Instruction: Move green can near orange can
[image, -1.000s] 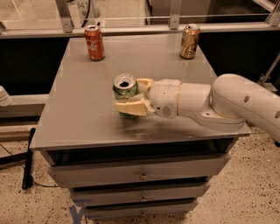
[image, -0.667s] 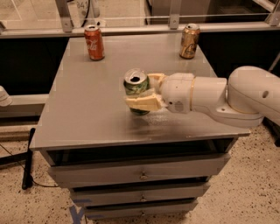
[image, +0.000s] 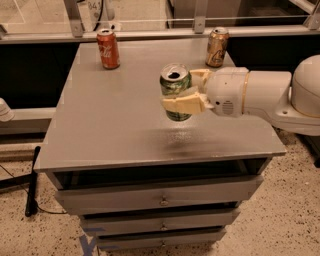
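The green can (image: 175, 86) is upright with its opened silver top showing, held above the grey table (image: 115, 120) near the middle right. My gripper (image: 187, 91) reaches in from the right and is shut on the green can, one cream finger across its front and one behind it. The orange can (image: 217, 47) stands upright at the table's far right corner, beyond and to the right of the held can, apart from it.
A red cola can (image: 108, 48) stands at the table's far left. A glass rail (image: 150, 34) runs behind the table. Drawers (image: 162, 200) sit below the tabletop. A black cable (image: 31, 180) lies on the floor at left.
My gripper has carried the green can to the right and farther back, closer to the orange can, and it looks higher above the table. The other cans have not moved.
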